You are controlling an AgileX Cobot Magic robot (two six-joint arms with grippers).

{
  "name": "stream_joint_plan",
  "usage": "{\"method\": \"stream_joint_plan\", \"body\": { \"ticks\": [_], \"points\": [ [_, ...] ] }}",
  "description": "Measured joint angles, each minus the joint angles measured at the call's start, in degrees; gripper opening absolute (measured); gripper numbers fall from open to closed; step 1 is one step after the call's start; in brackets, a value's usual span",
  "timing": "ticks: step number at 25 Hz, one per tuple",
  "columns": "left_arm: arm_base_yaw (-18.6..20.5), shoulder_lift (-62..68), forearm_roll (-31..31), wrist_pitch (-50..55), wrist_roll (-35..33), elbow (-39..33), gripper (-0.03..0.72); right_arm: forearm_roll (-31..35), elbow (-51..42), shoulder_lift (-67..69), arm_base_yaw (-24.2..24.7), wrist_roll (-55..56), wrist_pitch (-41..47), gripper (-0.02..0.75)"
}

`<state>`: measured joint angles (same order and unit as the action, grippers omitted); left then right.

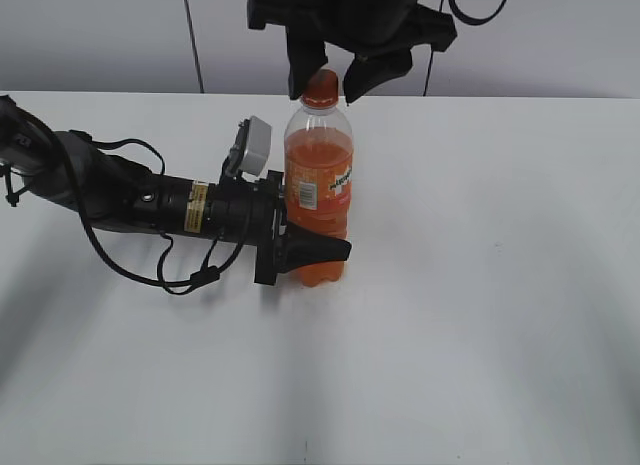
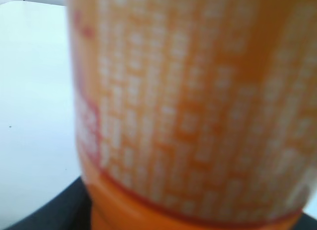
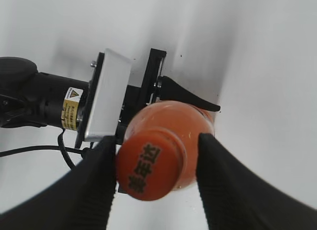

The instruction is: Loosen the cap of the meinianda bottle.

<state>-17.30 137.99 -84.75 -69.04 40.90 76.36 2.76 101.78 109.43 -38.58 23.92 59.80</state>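
A plain white counter (image 1: 480,315) fills the scene, matte and lightly speckled, with a pale grey wall behind it crossed by two dark, near-vertical lines. On it stands one meinianda bottle (image 1: 318,190), upright, roughly at the middle of the counter's far half, full of orange soda, with one orange cap (image 1: 321,88) on its neck. There are two arms and two tools. The left tool (image 1: 305,253) lies low along the counter to the left of the bottle, its black fingers closed around the bottle's lower body below the label, one finger showing in front of the orange base; its wrist view is filled by the blurred orange label (image 2: 193,101). The right tool (image 3: 156,165) hangs above the bottle, its two ribbed black fingers (image 3: 225,190) standing either side of the cap: the left-hand one looks to touch the cap's edge, while the other is apart from it with a gap, so the tool is partly open and not clamped. Dark print shows on the cap's top (image 3: 146,166).
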Motion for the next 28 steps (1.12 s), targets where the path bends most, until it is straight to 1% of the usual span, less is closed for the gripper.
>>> {"method": "stream_joint_plan", "body": {
  "ticks": [4,23,28],
  "points": [
    [0.0,0.0,0.02,0.05,0.0,0.0,0.41,0.15,0.0,0.0,0.0,0.05,0.37,0.312],
    [0.0,0.0,0.09,0.05,0.02,0.0,0.41,0.15,0.0,0.0,0.0,-0.18,0.49,0.309],
    [0.0,0.0,0.09,0.05,0.02,0.0,0.41,0.2,0.0,0.0,0.0,-4.13,0.44,0.308]
  ]
}}
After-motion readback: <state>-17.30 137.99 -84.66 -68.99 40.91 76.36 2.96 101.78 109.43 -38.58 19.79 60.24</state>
